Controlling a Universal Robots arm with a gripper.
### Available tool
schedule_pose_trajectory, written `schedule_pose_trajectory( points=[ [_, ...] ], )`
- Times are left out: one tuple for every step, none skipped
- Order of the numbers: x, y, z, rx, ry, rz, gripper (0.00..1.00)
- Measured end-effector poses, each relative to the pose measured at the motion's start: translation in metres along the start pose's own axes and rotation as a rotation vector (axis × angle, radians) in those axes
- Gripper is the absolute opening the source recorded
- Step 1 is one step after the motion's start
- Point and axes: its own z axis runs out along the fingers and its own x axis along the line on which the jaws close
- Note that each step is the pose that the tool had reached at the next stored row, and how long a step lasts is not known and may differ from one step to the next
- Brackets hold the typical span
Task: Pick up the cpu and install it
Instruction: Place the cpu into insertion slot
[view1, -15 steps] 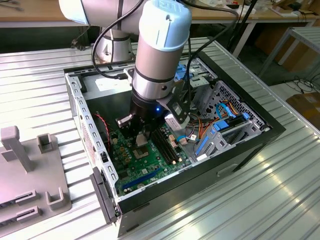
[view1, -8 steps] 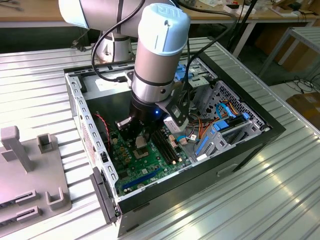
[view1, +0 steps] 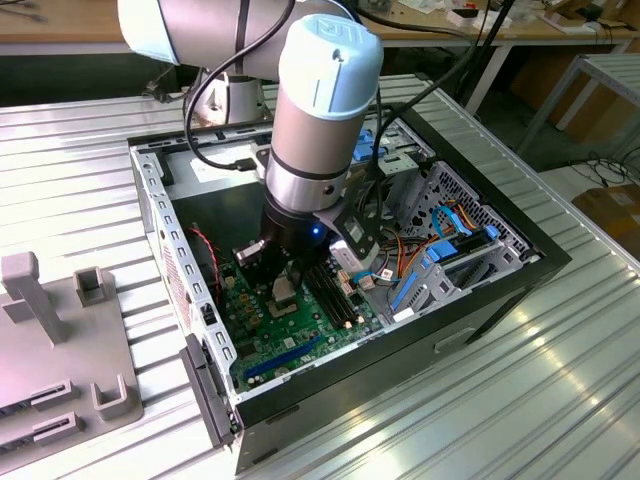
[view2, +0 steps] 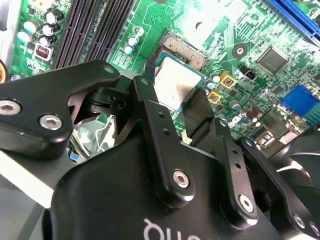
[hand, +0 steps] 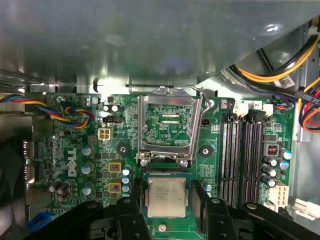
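The gripper (hand: 166, 206) is closed narrowly on the cpu (hand: 166, 196). Its two black fingers (hand: 131, 215) press the chip's opposite edges, so the gap between them is no wider than the chip. In the second wrist view the cpu (view2: 176, 82) sits flat between the fingertips, metal lid facing up, low over the green motherboard (view2: 235, 30). Part of the socket (view2: 182, 49) shows just beyond the chip's far edge. I cannot tell whether the chip already touches the socket.

In the first wrist view the socket's steel load plate (hand: 196, 125) stands swung open, hinged just beside the chip. The black memory slots (hand: 242, 160) run parallel nearby, and a bundle of coloured wires (hand: 75, 112) lies at the board's edge.

In the exterior view the arm (view1: 320, 110) reaches straight down into the open computer case (view1: 500, 260), which lies on its side on a ribbed metal table (view1: 80, 160). The gripper (view1: 283, 290) is near the middle of the board. Reckoned from the case on that view's face, a grey plastic fixture (view1: 50, 340) rests at about 8 o'clock, well apart. Blue and orange cables (view1: 440, 245) crowd the case's 3 o'clock side.
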Motion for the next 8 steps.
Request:
schedule_pose_trajectory(
  points=[
    [0.0000, 0.0000, 0.0017, 0.0000, 0.0000, 0.000, 0.47],
    [0.0000, 0.0001, 0.0030, -0.0001, 0.0000, 0.000, 0.47],
    [0.0001, 0.0000, 0.0041, 0.0000, 0.0000, 0.000, 0.47],
    [0.0003, -0.0006, 0.0045, 0.0000, 0.0000, 0.000, 0.47],
    [0.0004, -0.0012, 0.0048, 0.0000, 0.0000, 0.000, 0.47],
    [0.0005, -0.0017, 0.0052, 0.0000, 0.0000, 0.000, 0.47],
    [0.0006, -0.0020, 0.0058, -0.0001, -0.0001, 0.000, 0.47],
    [0.0006, -0.0020, 0.0063, -0.0002, -0.0002, 0.000, 0.47]
  ],
)
